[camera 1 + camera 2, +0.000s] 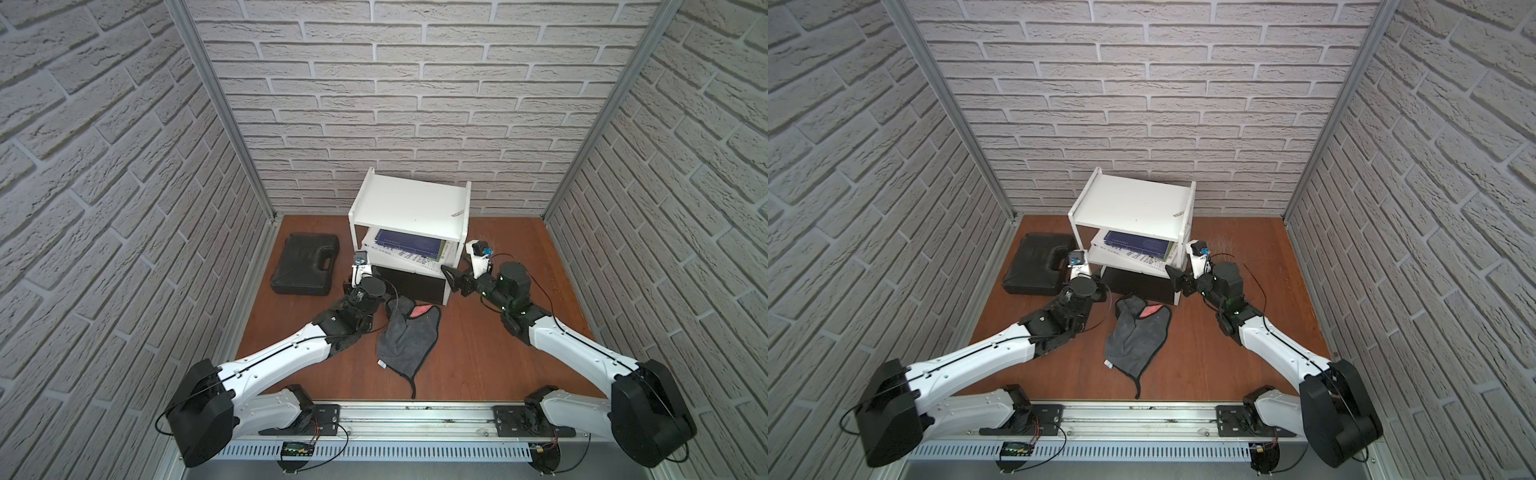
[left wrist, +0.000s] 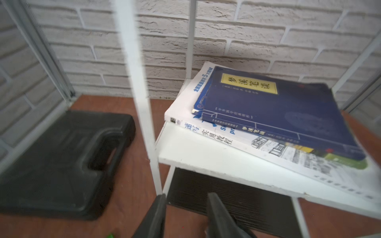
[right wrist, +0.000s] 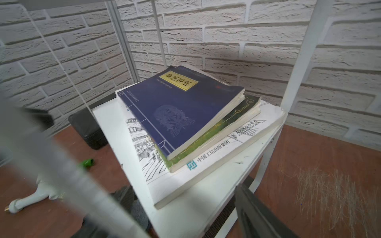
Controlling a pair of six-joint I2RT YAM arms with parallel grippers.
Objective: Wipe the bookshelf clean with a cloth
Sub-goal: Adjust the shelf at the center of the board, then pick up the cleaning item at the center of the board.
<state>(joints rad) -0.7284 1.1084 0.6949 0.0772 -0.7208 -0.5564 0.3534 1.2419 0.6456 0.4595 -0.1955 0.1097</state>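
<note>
**One cloth loose on the table, both claws empty**

Counted: one bookshelf (image 1: 409,203) at the back of the brown table (image 1: 478,353), with two white boards and one black base panel (image 1: 415,286). Three books (image 3: 177,115) stacked on the lower board: dark blue on top, green in the middle, large white underneath. One small pale scrap (image 1: 458,214) near the right edge of the top board. One black case (image 1: 305,270) flat on the table, left of the bookshelf and apart from it. One cloth (image 1: 409,338). Two arms.

Cloth spread limp on the table just in front of the base panel, between the two arms. Pink-red patch at its far end, white tag and thin dark loop at its near end. Held by neither claw.

Left gripper (image 2: 186,195) raised at the front left corner of the bookshelf, pointing at the base panel. Jaws partly parted, nothing between them, nothing gripped.

Right gripper (image 1: 452,281) at the front right corner, about level with the lower board. Jaws spread wide, no grasp on anything seen. Contact with the white frame post there: cannot tell, wrist view blurred at that spot.
</note>
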